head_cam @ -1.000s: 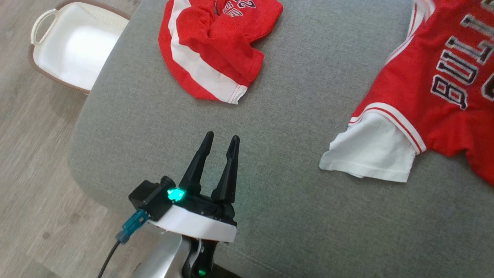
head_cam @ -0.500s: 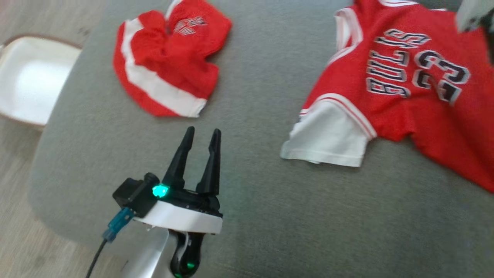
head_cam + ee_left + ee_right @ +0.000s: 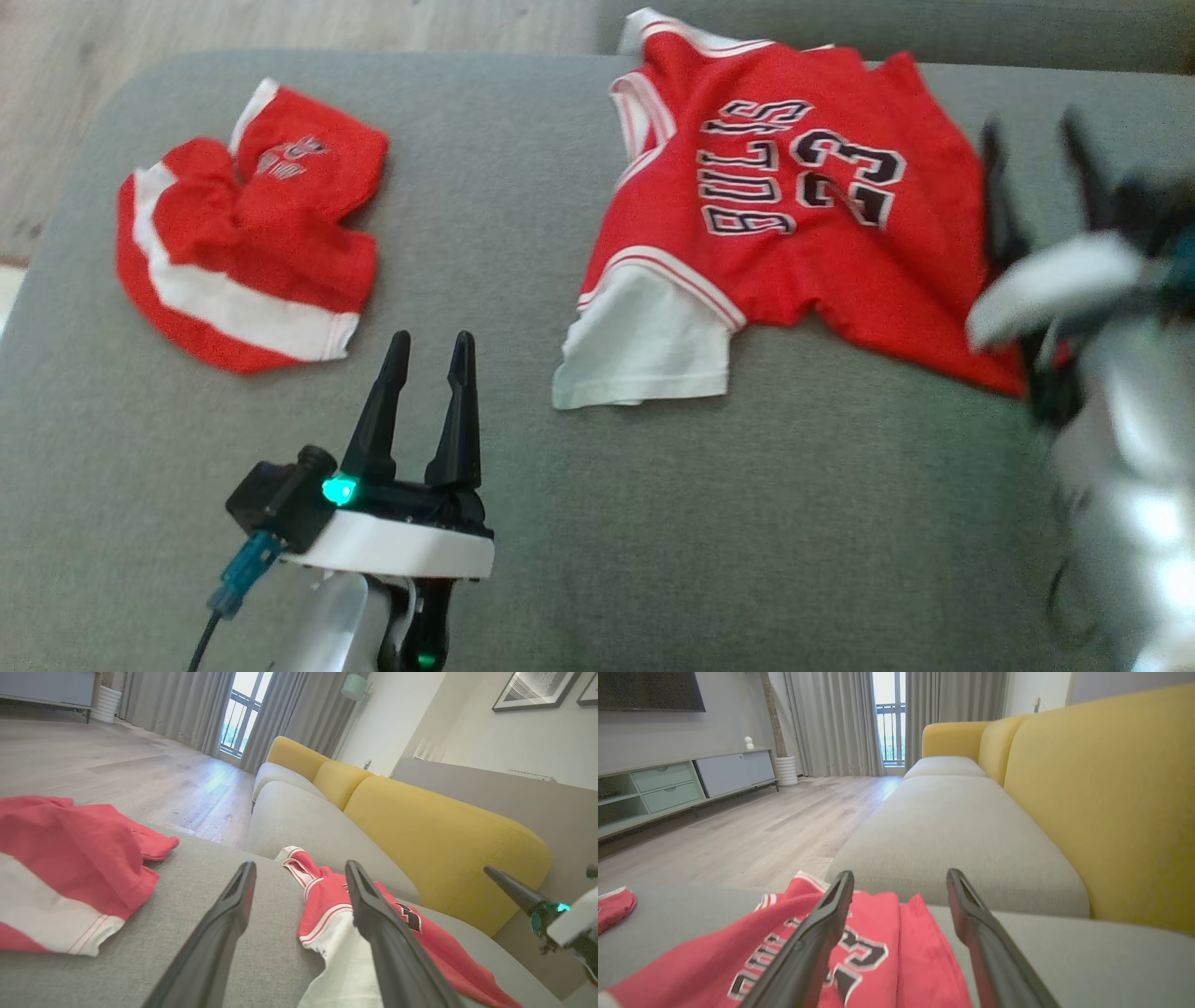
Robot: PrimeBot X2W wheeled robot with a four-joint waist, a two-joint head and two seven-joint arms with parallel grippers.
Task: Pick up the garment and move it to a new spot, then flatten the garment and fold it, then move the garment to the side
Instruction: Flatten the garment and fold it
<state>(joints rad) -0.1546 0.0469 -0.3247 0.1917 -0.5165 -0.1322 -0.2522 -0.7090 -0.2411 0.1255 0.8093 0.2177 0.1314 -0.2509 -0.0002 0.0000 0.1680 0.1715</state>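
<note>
Garments counted: two. Grippers counted: two.

Item one, the jersey [image 3: 803, 271], lay on the grey seat cushion [image 3: 747, 523] of a sofa, toward the robot's right. It was red, spread mostly flat with its printed side up, showing "BULLS" and the number 23 in dark letters edged white. White and red striped trim ran along the neck and armhole. One white short sleeve [image 3: 644, 341] stuck out toward the near edge of the cushion. The cloth was rumpled along the lower hem, and its far edge reached the seam with the next cushion.

Item two, a pair of red shorts [image 3: 252, 261] with a broad white side stripe, lay crumpled on the same cushion, well apart from the jersey, toward the robot's left.

The right gripper [image 3: 1032, 126], blurred in the head view, stood at the jersey's right edge. In the right wrist view its fingers [image 3: 817, 933] were spread wide above the red cloth [image 3: 878, 933] with nothing between them.

The left gripper [image 3: 431, 338] hovered over bare cushion between the shorts and the white sleeve, fingers parted and empty.

Yellow back cushions [image 3: 444, 849] ran behind the seat. Pale wooden floor [image 3: 117, 770] lay beyond the sofa.
</note>
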